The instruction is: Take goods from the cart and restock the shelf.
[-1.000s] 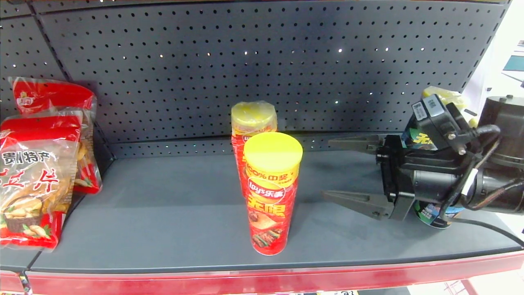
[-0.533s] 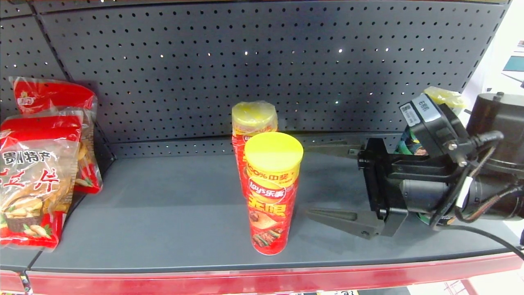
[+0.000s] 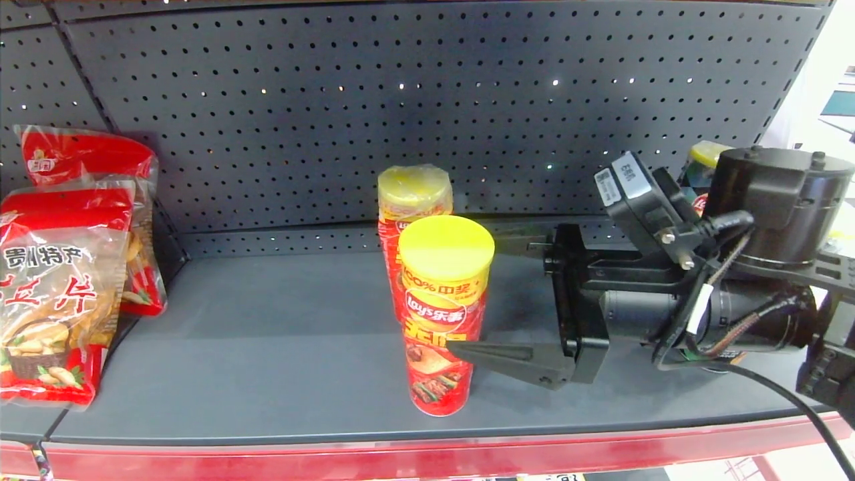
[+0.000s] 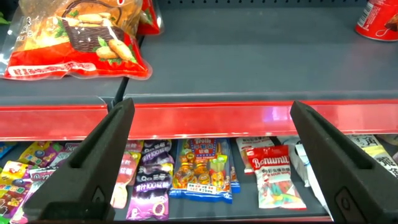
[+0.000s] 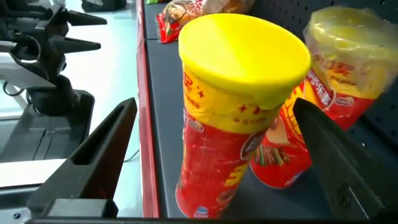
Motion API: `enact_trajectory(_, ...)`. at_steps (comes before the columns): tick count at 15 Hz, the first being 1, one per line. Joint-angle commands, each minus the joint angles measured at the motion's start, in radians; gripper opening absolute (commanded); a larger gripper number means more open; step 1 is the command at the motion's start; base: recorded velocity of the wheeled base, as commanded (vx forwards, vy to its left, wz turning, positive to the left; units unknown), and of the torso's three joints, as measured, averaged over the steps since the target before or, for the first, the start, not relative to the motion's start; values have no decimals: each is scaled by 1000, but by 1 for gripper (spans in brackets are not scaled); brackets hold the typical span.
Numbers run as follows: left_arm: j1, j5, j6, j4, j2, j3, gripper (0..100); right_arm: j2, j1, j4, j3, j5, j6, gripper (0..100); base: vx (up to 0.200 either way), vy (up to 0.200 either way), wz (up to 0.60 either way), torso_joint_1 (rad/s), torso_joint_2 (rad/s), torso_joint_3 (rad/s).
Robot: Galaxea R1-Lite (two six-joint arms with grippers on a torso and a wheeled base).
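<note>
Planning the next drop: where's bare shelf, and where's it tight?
Widest bare patch: shelf between the snack bags and the front can. Narrow strip before that can, along the red lip. Crowded: the right gripper, fingers open, straddles the front can, with the rear can close behind.

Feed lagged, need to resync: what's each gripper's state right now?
Left gripper: open, empty.
Right gripper: open, straddling the front chip can, not gripping it.

The right claw lies level, jaws spread wide; the left claw gapes wide too.
</note>
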Motion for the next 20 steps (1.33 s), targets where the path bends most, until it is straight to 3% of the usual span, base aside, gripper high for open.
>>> enact_trajectory(1, 0, 0, 0, 0, 1, 0, 100, 33, 2, -1, -18, 0, -1, 100, 0, 0, 0, 0, 0, 0)
enact_trajectory(12, 0, 0, 0, 0, 1, 0, 100, 105, 43, -6, -84, -35, 4, 100, 0, 0, 0, 0, 0, 0)
enact_trajectory(13, 0, 0, 0, 0, 1, 0, 100, 116, 46, -7, -93, -35, 6, 0, 0, 0, 0, 0, 0, 0)
enact_trajectory(20, 0, 2, 0, 0, 1, 0, 100, 125, 49, -6, -108, -3, -4, 0, 0, 0, 0, 0, 0, 0)
